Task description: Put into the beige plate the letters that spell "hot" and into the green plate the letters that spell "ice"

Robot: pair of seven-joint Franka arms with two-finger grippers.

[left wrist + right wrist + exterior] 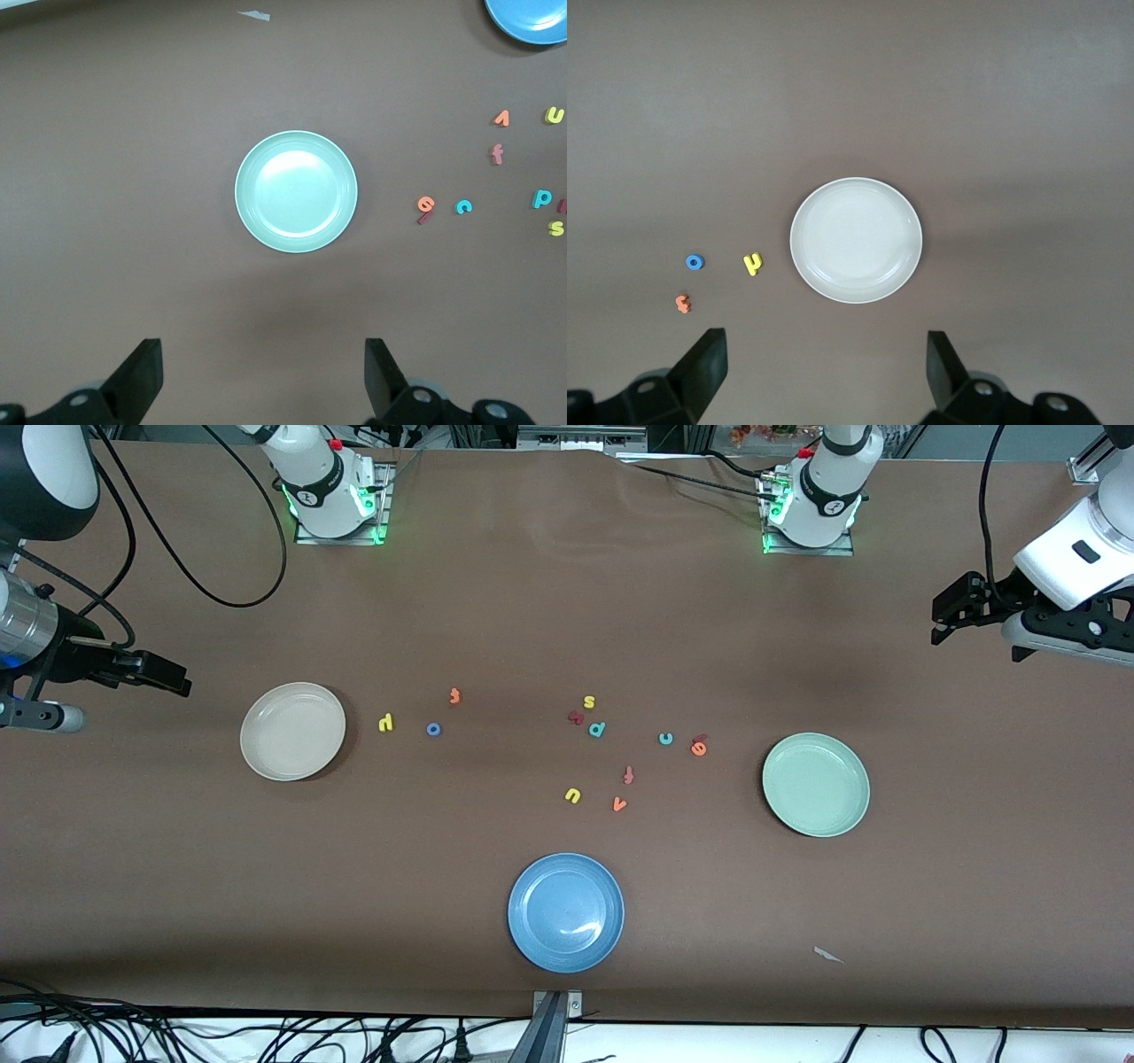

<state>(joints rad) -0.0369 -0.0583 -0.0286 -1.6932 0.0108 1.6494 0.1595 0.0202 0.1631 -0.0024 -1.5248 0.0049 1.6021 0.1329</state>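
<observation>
The blue plate (pixel 532 18) is cut off by the left wrist view's edge, as is a maroon letter (pixel 562 206). The maroon bar (pixel 701 738) is half-hidden against the orange e (pixel 698 748); their overlap is unclear.

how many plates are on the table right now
3: the beige plate toward the right arm's end, the green plate toward the left arm's end, the blue plate nearest the front camera.
</observation>
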